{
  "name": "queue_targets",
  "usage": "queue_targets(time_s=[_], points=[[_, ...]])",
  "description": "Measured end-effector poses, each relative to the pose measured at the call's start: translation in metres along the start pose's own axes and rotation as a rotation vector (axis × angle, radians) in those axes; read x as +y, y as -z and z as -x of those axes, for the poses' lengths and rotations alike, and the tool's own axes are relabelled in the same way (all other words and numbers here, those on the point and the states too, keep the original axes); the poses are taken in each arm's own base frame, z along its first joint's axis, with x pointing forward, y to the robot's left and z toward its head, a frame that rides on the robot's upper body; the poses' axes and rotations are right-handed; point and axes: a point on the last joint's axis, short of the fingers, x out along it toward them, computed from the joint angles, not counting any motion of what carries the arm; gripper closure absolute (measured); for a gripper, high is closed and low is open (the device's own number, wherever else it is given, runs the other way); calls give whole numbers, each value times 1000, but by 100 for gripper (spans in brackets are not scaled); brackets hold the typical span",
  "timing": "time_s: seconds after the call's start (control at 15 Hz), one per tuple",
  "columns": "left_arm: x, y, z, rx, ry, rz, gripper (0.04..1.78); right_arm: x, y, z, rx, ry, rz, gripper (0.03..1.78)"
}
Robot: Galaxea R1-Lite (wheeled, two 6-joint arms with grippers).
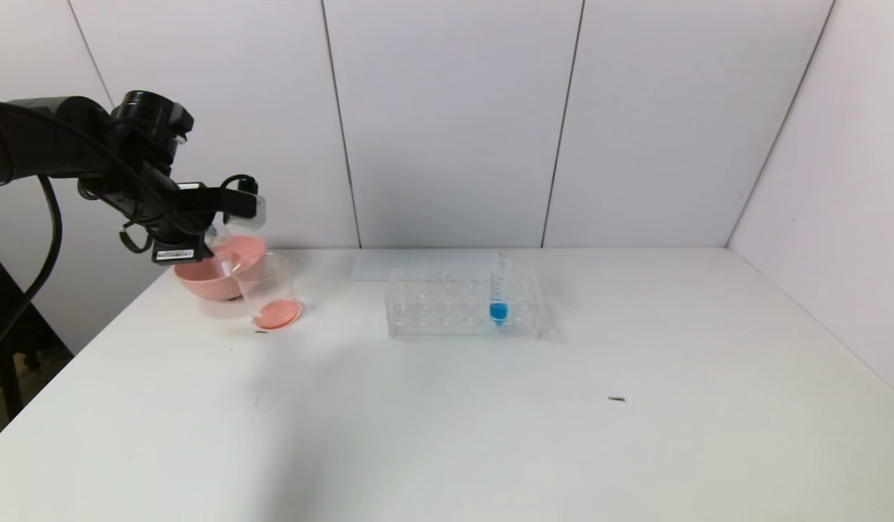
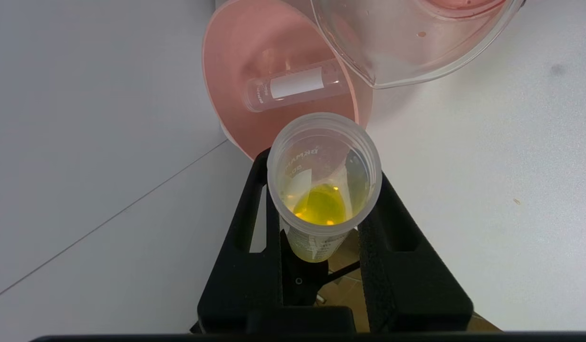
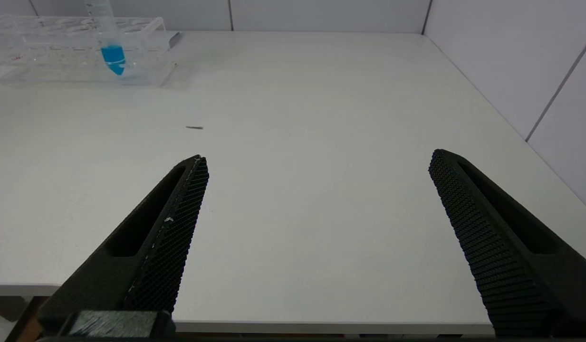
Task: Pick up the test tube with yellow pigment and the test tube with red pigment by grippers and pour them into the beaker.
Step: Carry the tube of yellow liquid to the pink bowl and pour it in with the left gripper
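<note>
Left gripper (image 2: 321,228): clamped on the yellow tube (image 2: 321,199), raised above the table's left rear corner area, the tube's open mouth facing up toward the wrist camera.
Yellow tube: between the jaws, yellow liquid inside it, so this pour is not yet made.
Beaker (image 1: 269,290): just beyond and below the gripper's tip, standing on the table (image 1: 447,406) with reddish liquid at its bottom.
Pink bowl (image 1: 218,272): right behind the beaker, under the gripper; an emptied tube (image 2: 295,85) lies in it.
Red tube: judged to be that emptied one, its contents already in the beaker.
Right gripper (image 3: 316,199): jaws wide apart, holding nothing, low over the table's near right side.
Rack (image 1: 465,303): well off from both grippers, with only a blue tube (image 1: 498,293).
Left to do: tip the yellow tube into the beaker.
</note>
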Motion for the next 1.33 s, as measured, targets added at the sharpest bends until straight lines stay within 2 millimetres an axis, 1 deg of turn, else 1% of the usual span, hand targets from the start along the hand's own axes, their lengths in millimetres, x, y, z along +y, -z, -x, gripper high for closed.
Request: queue_targets(time_s=[1.33], points=[[-3,-19,2,150,-23,-92,135,0,0,0,0,0,0,11]])
